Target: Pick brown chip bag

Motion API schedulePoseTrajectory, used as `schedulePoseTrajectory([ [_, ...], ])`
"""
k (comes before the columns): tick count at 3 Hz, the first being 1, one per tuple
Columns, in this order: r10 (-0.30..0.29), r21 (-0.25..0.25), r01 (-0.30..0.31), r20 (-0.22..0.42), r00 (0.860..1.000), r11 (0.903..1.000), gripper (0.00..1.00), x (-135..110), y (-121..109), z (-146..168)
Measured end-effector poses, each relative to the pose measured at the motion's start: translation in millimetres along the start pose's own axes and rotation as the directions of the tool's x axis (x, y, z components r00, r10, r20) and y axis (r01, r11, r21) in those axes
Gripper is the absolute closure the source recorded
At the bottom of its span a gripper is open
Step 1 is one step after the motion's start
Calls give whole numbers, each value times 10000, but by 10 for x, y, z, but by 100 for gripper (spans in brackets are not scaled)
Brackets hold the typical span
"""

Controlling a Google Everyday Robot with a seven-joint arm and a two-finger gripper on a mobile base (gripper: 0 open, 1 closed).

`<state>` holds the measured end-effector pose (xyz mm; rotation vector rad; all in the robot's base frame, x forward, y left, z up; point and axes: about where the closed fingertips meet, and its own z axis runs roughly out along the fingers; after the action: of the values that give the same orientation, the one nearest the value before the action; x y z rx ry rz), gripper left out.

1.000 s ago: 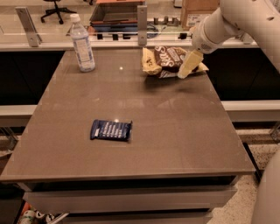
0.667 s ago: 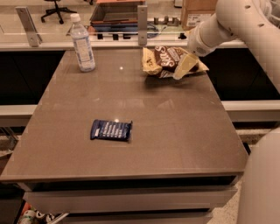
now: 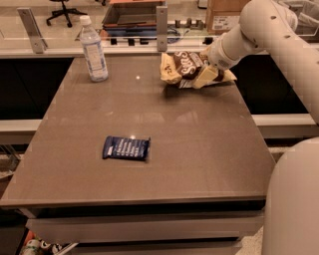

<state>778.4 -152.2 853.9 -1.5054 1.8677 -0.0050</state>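
A brown-grey table (image 3: 199, 164) with a smooth, slightly shiny top fills most of the camera view. The brown chip bag (image 3: 180, 67) lies on the table's far right part, near the back edge. The gripper (image 3: 207, 74) is down on the right end of this bag, at the end of the white arm (image 3: 264, 30) that reaches in from the upper right; it is fairly wide, but whether it is closing or gripping the bag I cannot tell. A water bottle (image 3: 93, 50) stands upright at the far left. A small dark blue packet (image 3: 126, 148) lies flat nearer the front, well apart from both. Behind the table are an office chair (image 3: 62, 7) and a cardboard box (image 3: 224, 15).
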Motion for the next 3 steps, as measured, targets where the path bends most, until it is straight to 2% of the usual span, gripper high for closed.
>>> schedulePoseTrajectory([
  [3, -7, -113, 7, 4, 10000, 9999, 98, -12, 29, 63],
])
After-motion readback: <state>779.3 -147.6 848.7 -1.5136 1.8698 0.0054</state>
